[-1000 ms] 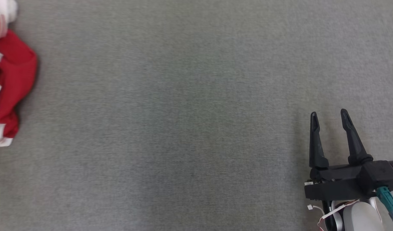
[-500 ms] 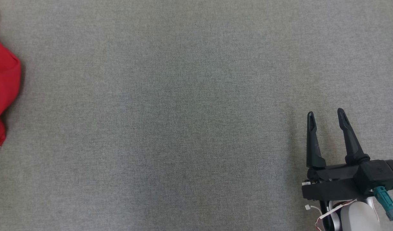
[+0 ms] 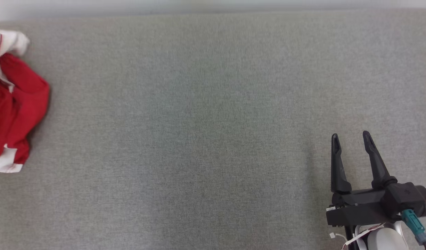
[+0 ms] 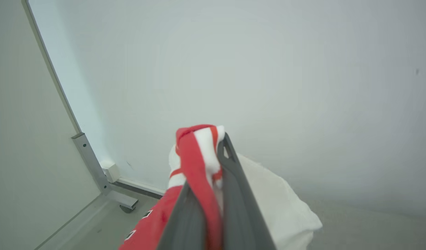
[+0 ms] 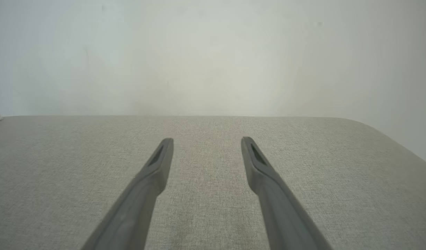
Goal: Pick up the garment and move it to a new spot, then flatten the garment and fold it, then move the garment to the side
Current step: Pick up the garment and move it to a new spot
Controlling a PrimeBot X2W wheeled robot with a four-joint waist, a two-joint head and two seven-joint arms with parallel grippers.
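One garment, judged light and limp, is gripped at a bunched edge by the left tool; the right tool is seen open.

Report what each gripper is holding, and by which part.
Left gripper pinches the garment by a red-and-white striped edge. Right gripper is open, holding nothing.

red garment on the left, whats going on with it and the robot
The robot's left gripper is shut on a bunched fold of the red and white garment, which sits crumpled at the left edge of the grey surface. The right gripper is open and holds nothing, over a bare part of that surface at the lower right. Nothing is flattened or folded yet.
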